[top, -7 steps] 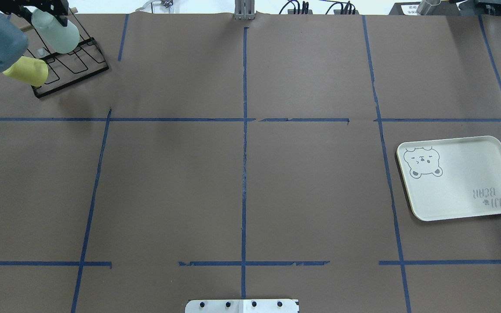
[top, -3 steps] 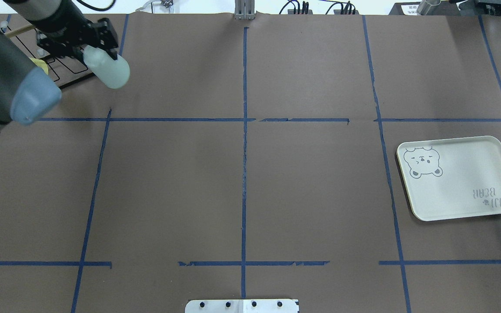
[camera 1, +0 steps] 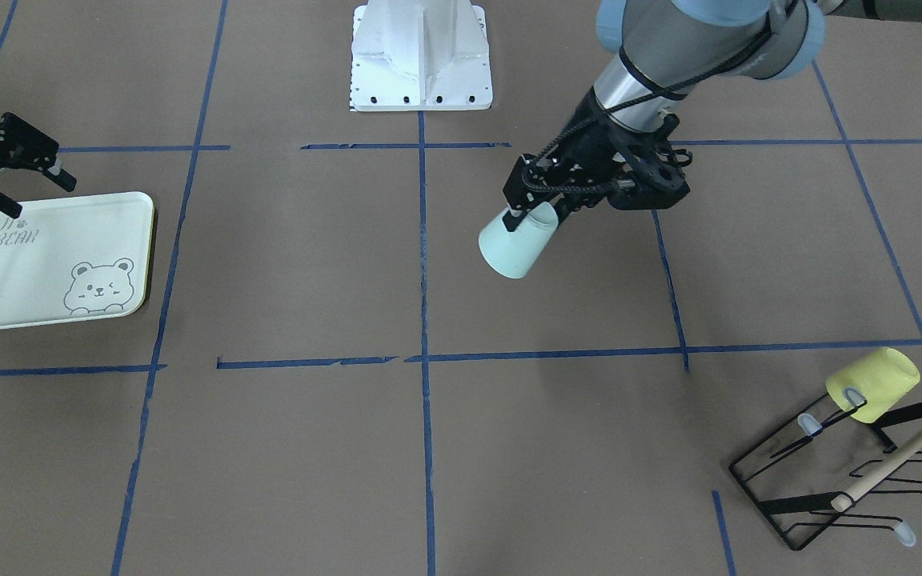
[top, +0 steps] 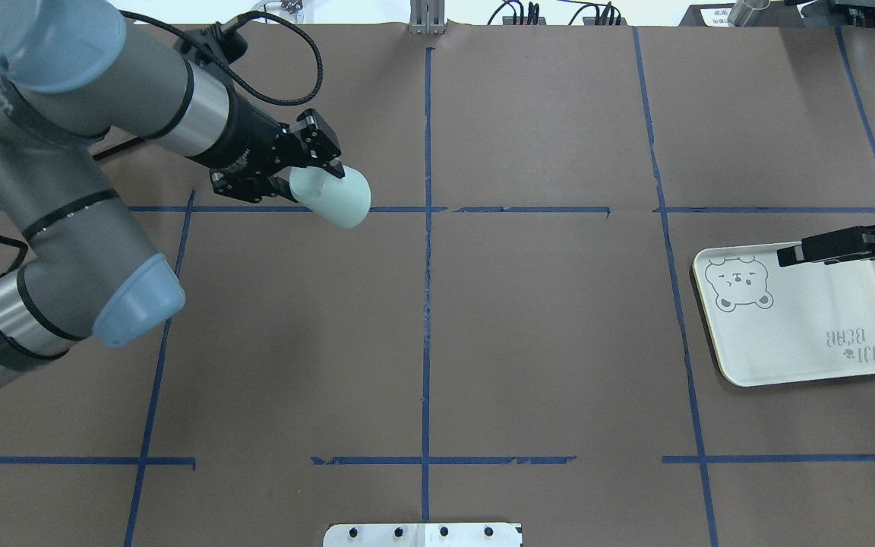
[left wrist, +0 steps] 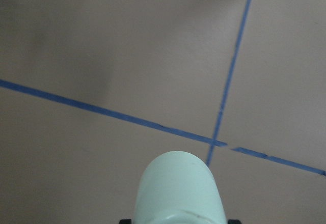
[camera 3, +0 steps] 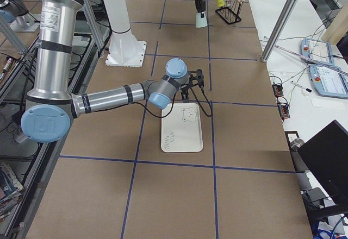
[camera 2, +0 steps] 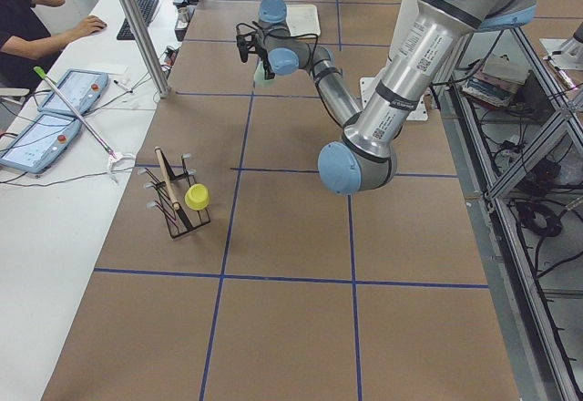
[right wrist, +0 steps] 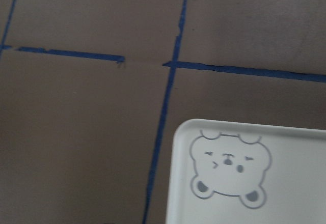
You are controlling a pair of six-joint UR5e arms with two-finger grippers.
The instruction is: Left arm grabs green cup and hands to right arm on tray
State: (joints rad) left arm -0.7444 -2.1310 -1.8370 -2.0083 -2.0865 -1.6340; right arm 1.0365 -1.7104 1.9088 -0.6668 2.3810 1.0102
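Green cup [top: 335, 199] hangs above the table [top: 544, 342], tilted, mouth toward the centre tape line [top: 427, 304], on the robot's left half. L gripper [top: 304, 181] pinches its base end. So the grab looks done; you're approx. mid-carry. Well apart across the table, R gripper [camera 1: 38, 196] hovers at the tray [camera 1: 29, 288] edge, fingers spread, empty. Left to do, I judge: meet, hand over, set cup on tray. Far corner: yellow cup [camera 1: 873, 382] on wire rack [camera 1: 797, 488].

A brown paper-covered bench [top: 544, 342] crossed by blue tape lines [top: 426, 304] spreads beneath the left gripper [top: 312, 182]. Beyond that gripper, a long white side table [camera 2: 46, 264] carries grey touch-screen pendants [camera 2: 77, 89] near a silver metal post [camera 2: 138, 32].
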